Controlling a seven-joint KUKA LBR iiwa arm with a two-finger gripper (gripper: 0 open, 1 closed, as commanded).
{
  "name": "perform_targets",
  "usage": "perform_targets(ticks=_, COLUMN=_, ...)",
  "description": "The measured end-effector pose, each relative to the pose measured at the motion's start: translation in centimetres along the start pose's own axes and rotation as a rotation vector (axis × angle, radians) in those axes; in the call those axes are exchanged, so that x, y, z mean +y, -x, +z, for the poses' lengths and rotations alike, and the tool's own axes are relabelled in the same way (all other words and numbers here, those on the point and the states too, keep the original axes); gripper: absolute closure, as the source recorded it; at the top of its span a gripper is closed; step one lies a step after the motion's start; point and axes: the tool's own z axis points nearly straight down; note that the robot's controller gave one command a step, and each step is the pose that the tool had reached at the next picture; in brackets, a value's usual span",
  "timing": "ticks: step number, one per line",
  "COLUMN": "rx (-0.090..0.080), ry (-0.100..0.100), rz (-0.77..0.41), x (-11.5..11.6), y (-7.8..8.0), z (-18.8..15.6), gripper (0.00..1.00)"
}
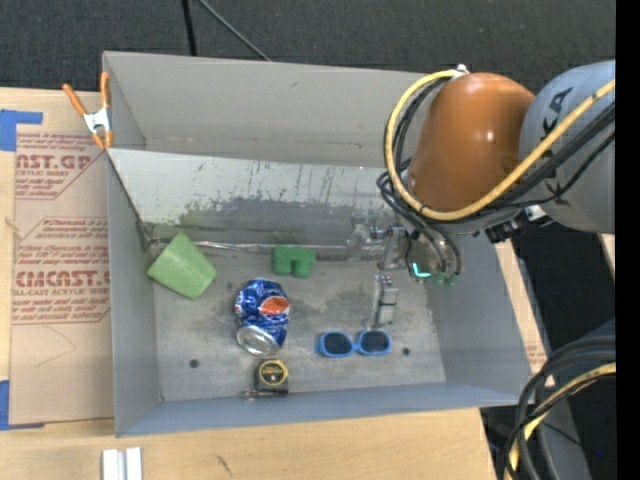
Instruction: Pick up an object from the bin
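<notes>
My gripper (383, 308) hangs low in the right half of the bin, under the arm's orange dome. Just in front of and below it, a pair of small blue sunglasses (355, 344) lies flat on the bin floor, close to the gripper's tip; whether they touch cannot be told. A crushed blue, red and white soda can (262, 315) lies to the left of the sunglasses. Nothing shows held in the gripper.
A small yellow and black tape measure (271, 374) sits near the front wall. A dark green block (293, 260) lies by the back wall, and a light green wedge (182, 265) rests in the left corner. The arm covers the bin's right back corner.
</notes>
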Motion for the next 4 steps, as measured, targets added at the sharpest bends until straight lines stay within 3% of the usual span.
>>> perform_targets(ticks=1, rx=-0.002, ry=0.0, rz=-0.133, x=-3.7, y=-4.5, z=14.8, gripper=0.0)
perform_targets(ticks=2, rx=-0.007, ry=0.0, rz=-0.134, x=-3.6, y=-4.3, z=14.4, gripper=1.0)
perform_targets(ticks=3, rx=-0.017, ry=-0.001, rz=-0.103, x=-2.4, y=-0.9, z=2.7, gripper=1.0)
perform_targets(ticks=4, rx=-0.018, ry=-0.002, rz=-0.08, x=-3.6, y=-0.5, z=-5.0, gripper=1.0)
